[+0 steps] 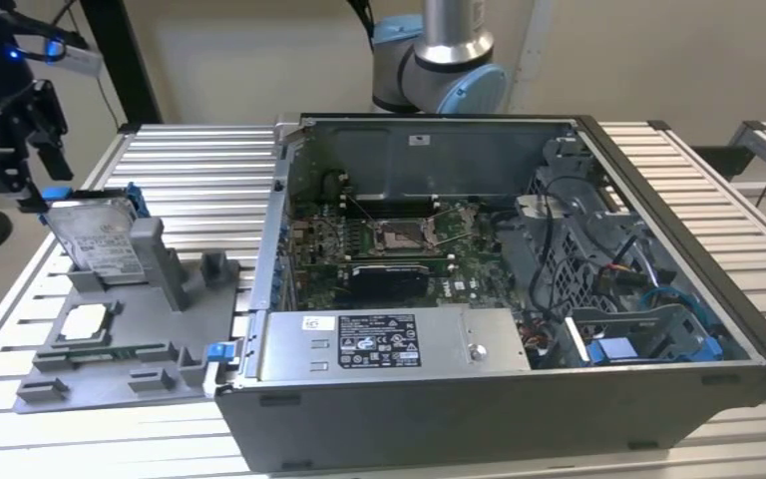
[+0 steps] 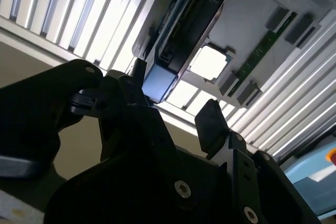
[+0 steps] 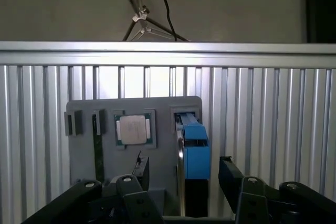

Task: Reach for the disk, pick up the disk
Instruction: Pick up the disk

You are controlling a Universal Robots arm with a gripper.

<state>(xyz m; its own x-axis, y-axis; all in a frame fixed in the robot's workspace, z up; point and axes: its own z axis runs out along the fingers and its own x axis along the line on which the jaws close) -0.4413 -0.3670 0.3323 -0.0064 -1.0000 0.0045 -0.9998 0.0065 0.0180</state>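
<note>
The disk [image 1: 91, 235] stands on edge in a slot of the grey fixture [image 1: 131, 319] at the exterior view's left, its white label facing out and a blue bracket round its edges. My gripper [image 1: 37, 178] hangs just above the disk's top edge, open and holding nothing. In the first wrist view the disk's blue-capped edge [image 3: 195, 150] lies between the two black fingers [image 3: 229, 174] without touching them, the gripper [image 3: 185, 174] standing open. In the second wrist view the disk [image 2: 189, 24] runs away from the open gripper [image 2: 173, 98].
A processor chip [image 1: 84, 319] [image 3: 133, 129] lies in the fixture beside the disk. An open computer case [image 1: 517, 299] with a silver labelled box [image 1: 383, 344] stands right of the fixture. A small blue bracket [image 1: 216, 351] sits at the fixture's corner. The slatted metal table [image 1: 196, 170] carries everything.
</note>
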